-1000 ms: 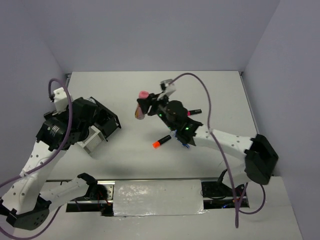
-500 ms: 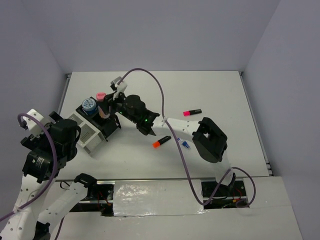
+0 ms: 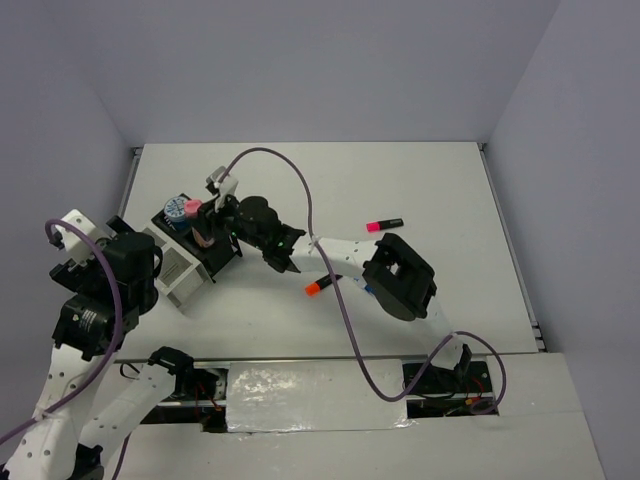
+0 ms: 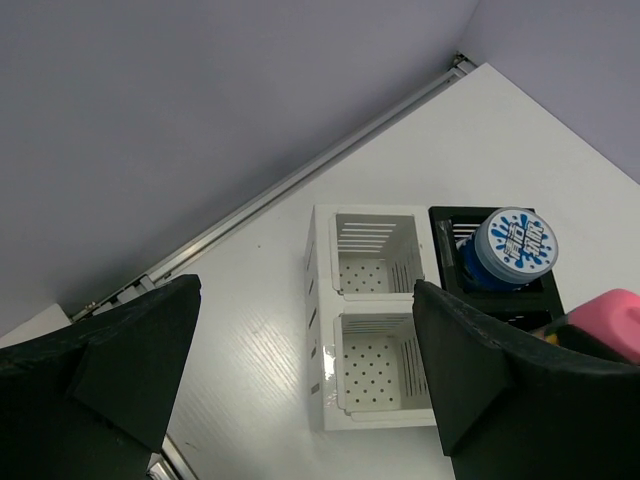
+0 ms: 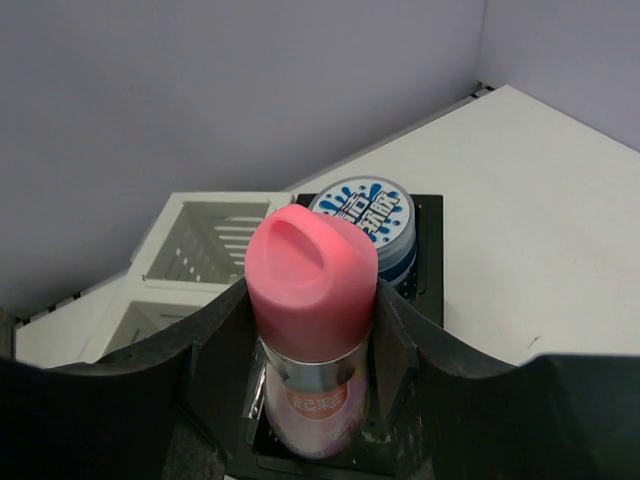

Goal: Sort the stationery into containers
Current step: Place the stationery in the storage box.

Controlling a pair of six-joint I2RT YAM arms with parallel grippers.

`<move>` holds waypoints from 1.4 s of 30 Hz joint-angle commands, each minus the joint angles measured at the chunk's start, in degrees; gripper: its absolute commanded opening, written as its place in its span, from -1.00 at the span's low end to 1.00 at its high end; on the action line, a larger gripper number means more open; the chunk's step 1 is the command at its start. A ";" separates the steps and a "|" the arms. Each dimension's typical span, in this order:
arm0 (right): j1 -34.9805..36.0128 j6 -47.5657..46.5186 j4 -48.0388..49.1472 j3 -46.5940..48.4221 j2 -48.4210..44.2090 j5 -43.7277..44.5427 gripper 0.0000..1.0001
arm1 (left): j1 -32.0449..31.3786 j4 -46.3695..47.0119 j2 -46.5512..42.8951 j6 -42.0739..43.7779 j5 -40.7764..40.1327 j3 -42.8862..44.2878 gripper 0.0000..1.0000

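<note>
My right gripper (image 5: 312, 345) is shut on the pink-capped cylinder (image 5: 312, 290), held upright with its lower end inside the nearer compartment of the black box (image 5: 430, 260). A blue-white lidded tub sits in the compartment behind it. From above, the cylinder (image 3: 196, 212) and tub (image 3: 175, 210) show over the black box (image 3: 222, 255). My left gripper (image 4: 300, 390) is open above and just short of the white box (image 4: 322, 300), with nothing between its fingers. A pink-capped marker (image 3: 383, 224) and an orange-capped marker (image 3: 320, 287) lie on the table.
The right arm (image 3: 340, 255) stretches across the table from the right base (image 3: 400, 280), passing near the orange-capped marker. The organizer stands near the table's left edge and the side wall (image 3: 60, 150). Both white compartments (image 4: 375, 265) hold nothing.
My right gripper carried the pink-capped cylinder left from mid-table into the black box. The left arm drew back toward the near left, uncovering the organizer.
</note>
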 commanded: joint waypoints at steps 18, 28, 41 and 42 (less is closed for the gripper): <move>0.39 -0.07 13.92 -11.10 -1.20 -2.53 -0.51 | 1.89 7.28 0.10 5.97 4.63 -1.77 0.99; 0.48 0.29 12.71 -12.70 -8.32 -4.30 0.99 | 1.98 8.95 1.42 8.34 7.70 -2.04 0.99; -5.92 10.27 -19.14 -31.06 -41.00 23.66 0.99 | 1.63 22.22 10.11 18.37 51.96 -3.09 0.99; -7.68 11.61 -23.29 -33.59 -43.28 23.74 0.99 | 1.36 22.66 11.86 17.93 53.66 -3.18 0.99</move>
